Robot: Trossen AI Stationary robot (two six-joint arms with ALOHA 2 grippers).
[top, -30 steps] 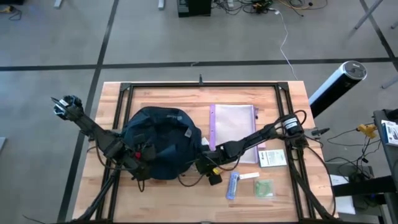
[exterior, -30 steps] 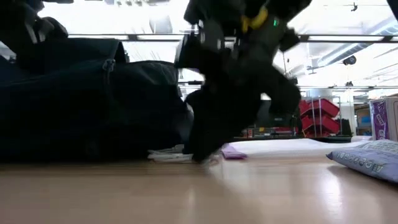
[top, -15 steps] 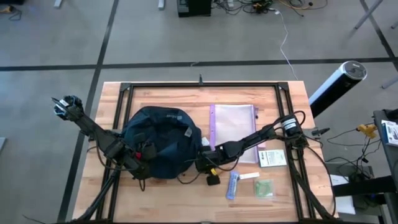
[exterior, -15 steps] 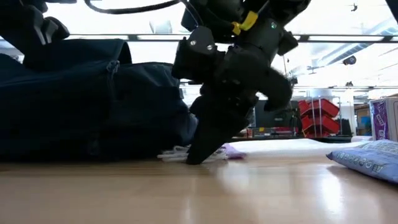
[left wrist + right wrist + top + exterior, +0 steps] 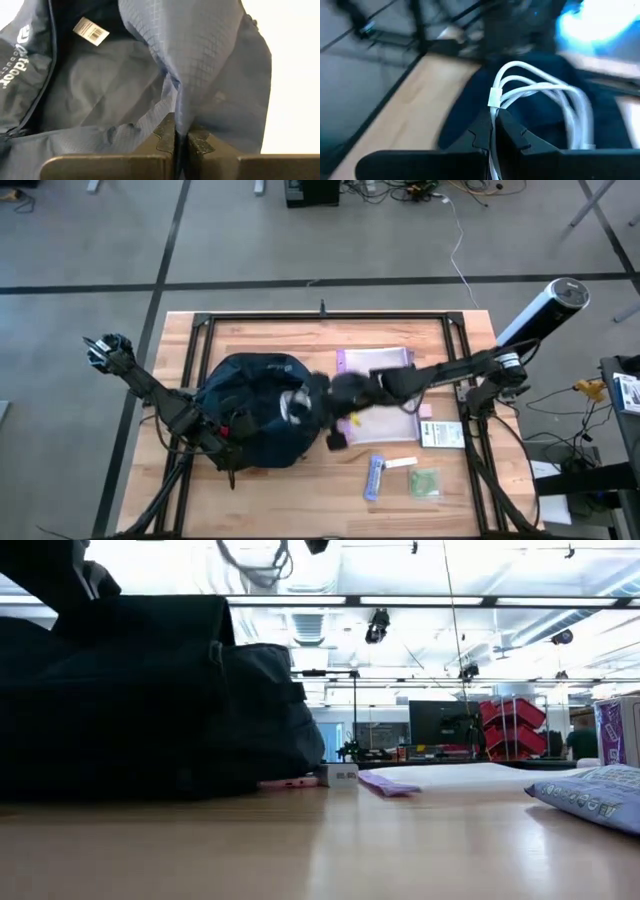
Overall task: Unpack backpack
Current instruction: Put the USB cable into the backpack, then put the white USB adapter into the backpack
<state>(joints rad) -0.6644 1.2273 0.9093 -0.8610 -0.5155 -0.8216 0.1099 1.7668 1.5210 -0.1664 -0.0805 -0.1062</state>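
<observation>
The dark navy backpack (image 5: 255, 420) lies on its side on the table's left half and fills the left of the low view (image 5: 150, 700). My left gripper (image 5: 181, 135) is shut on its fabric at the near left side (image 5: 232, 432). My right gripper (image 5: 495, 127) is shut on a coiled white cable (image 5: 545, 95). It hovers over the backpack's right side (image 5: 300, 405), blurred, and is out of the low view. My left gripper pinches a raised fold of the backpack's navy fabric (image 5: 182, 112) between its two fingers; the fabric rises from the fingertips in a ridge. My right gripper pinches the white cable just below its white band (image 5: 493, 107), between the two fingertips. The loops stand out beyond the fingers, lifted clear of the table.
A clear purple-edged pouch (image 5: 378, 395) lies right of the backpack. Near the front right are a white box (image 5: 440, 435), a blue tube (image 5: 374, 477), a white strip (image 5: 400, 463) and a green packet (image 5: 425, 482). A small pink object sits by the white box.
My right gripper has risen fast from the table beside the backpack's near right side and swung toward the far edge, over the backpack. It has tipped toward level and carries the white cable up with it.
</observation>
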